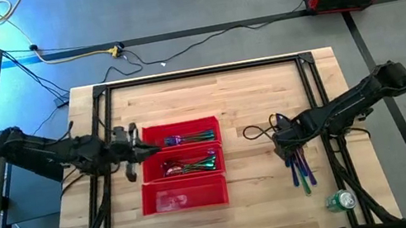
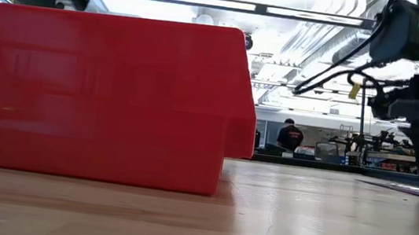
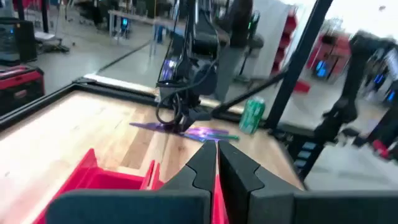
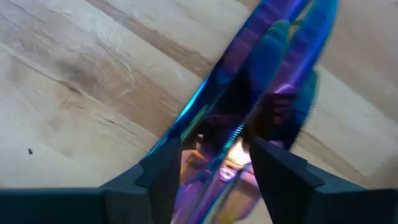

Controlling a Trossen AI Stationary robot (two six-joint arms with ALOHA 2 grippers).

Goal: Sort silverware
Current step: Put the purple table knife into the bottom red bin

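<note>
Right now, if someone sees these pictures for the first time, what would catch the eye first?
The red tray near the table's middle, with shiny silverware in two compartments. Then the right gripper, open and low over a loose pile of iridescent cutlery on the right side. The left gripper is moving, shut, above the tray's left edge.

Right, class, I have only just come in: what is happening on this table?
A two-armed robot is sorting silverware. The right gripper is down, open, over the loose silverware pile on the table. The left gripper is shut above the red tray, where two compartments already hold pieces and the third looks empty.
</note>
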